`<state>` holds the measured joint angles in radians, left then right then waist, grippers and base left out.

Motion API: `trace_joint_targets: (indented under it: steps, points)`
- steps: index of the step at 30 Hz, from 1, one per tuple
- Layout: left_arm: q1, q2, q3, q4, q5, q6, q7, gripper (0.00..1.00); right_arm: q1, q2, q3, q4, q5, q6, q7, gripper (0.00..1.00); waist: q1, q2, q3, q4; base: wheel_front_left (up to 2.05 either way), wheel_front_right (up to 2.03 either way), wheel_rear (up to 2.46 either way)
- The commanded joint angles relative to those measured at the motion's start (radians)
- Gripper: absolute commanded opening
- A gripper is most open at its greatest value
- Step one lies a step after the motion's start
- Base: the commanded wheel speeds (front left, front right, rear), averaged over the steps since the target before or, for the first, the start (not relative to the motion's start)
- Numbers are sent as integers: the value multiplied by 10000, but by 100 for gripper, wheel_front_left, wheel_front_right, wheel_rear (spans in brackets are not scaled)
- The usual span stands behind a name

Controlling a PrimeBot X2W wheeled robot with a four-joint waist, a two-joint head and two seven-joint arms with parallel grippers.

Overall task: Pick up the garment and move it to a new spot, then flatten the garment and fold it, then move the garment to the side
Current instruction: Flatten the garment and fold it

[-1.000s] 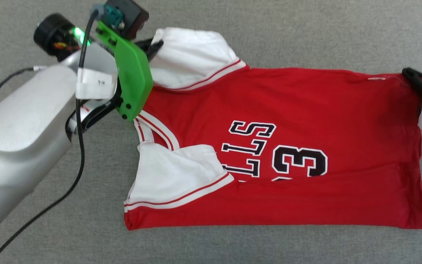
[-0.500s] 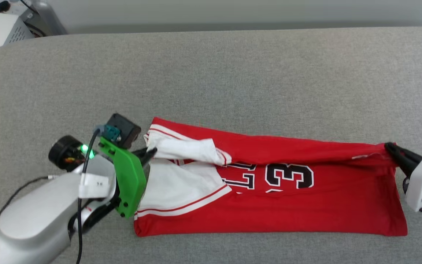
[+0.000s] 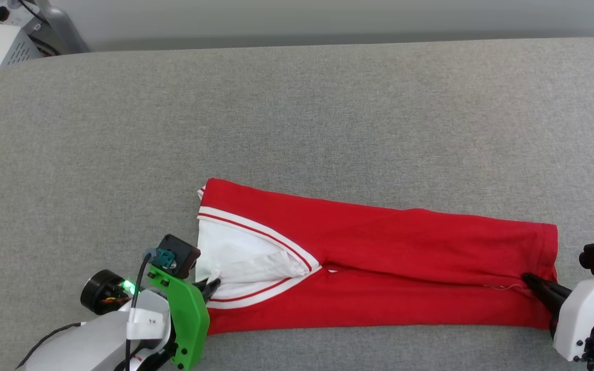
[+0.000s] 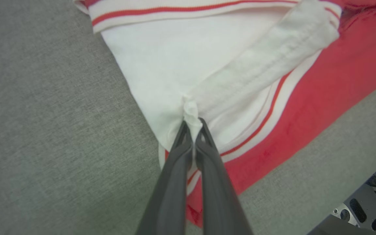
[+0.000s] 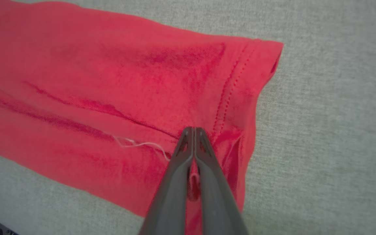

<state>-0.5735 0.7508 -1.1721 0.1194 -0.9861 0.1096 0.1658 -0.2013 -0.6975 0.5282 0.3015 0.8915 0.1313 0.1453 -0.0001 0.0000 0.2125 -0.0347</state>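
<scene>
The garment (image 3: 405, 242) is now folded in half.

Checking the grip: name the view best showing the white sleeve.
Left wrist view: the white sleeve is close, a bunch pinched in the shut left gripper. Head view shows it small, partly under red cloth. Right wrist view shows the garment at its hem.
</scene>
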Motion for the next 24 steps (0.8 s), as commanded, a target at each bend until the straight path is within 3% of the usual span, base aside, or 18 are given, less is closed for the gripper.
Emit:
trace_joint_targets:
  steps: [1,2,3,4,10,16,17,20,24]
  points:
    - [184,-161,33,205,-100,-11,-165,0,53,92,11,105,-99,-6,23,0,1,0,113,-70,0,0,0]
    - [195,-235,45,345,-100,-7,-241,6,26,151,-9,183,-129,-6,-3,0,1,0,116,-66,0,0,0]
    - [198,-305,56,493,-55,32,-350,40,-8,216,-37,231,-126,-6,-23,39,1,0,99,-62,0,0,0]
    - [203,-358,113,570,-13,106,-520,100,-32,245,-86,238,-107,-6,-58,100,1,0,67,-57,0,0,0]
    - [514,-388,819,580,168,916,-2198,100,53,-128,-669,-510,509,-6,-148,100,1,0,-322,-28,0,0,0]
    - [933,-420,1701,332,747,2473,-3965,100,317,-750,-1841,-1477,1396,-6,473,100,1,0,-478,60,0,0,0]
    - [1160,-589,2190,111,1154,3145,-4210,100,544,-1025,-2241,-1441,1875,-6,1332,100,1,0,-455,164,0,0,0]
    - [1432,-793,2722,-235,1718,3772,-4264,100,707,-1094,-2496,-1213,2369,-6,2142,100,1,0,-359,288,0,0,0]
    - [2044,-1220,3855,-785,2634,4236,-4271,100,718,-977,-2528,-819,2411,-6,2679,100,1,0,-201,461,0,0,0]
